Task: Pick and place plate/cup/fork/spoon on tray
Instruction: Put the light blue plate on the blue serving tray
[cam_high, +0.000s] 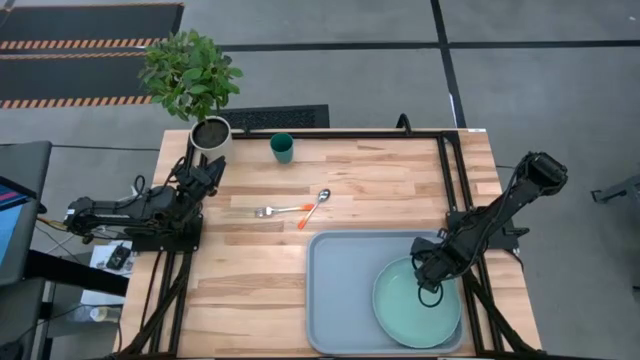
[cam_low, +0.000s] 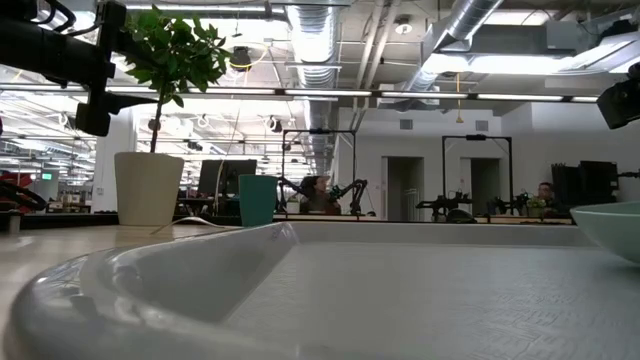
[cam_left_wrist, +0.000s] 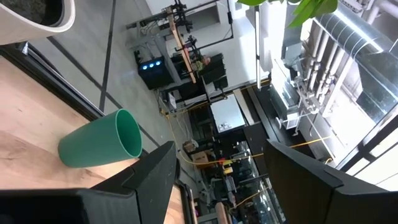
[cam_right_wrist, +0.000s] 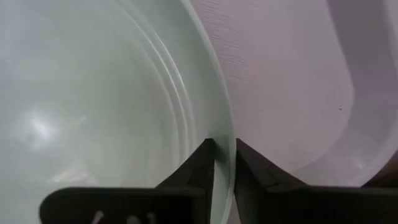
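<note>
Left arm parked at the table's left edge, left gripper (cam_high: 205, 172) beside the plant pot (cam_high: 210, 134), fingers spread wide with nothing between them. Its wrist view looks past the fingers at the cup (cam_left_wrist: 102, 148).

Cup (cam_high: 282, 148) stands upright near the far edge, just right of the pot, not on the tray. Fork (cam_high: 272, 211) and spoon (cam_high: 315, 207) lie mid-table, the fork's orange handle end meeting the spoon's handle partway along (touching or just apart, can't tell). Both sit just off the tray's far-left corner, outside it.

Tray (cam_high: 340, 290) is at the near right. Plate (cam_high: 405, 305) is inside it, toward the right end. Right gripper (cam_high: 432, 288) is over the plate's far edge, and the wrist view shows its fingers (cam_right_wrist: 198, 167) pinched on the plate rim (cam_right_wrist: 225, 155), one on each side. The low view shows the plate edge (cam_low: 610, 225) at far right; can't tell whether the plate is fully down on the tray floor.

My read: plate placement is nearly done, release pending; three items are left.

Risks:
- Opening while the plate is tilted or lifted: it drops, slides, or rides up the tray wall.
- Retracting before the jaws clear the rim: a finger hooks the edge and drags or flips the plate.
- The plate takes much of the right half of the tray (cup and cutlery need the left half).
- Fork and spoon lie flat and close together, so a pinch on one could nudge the other.
</note>
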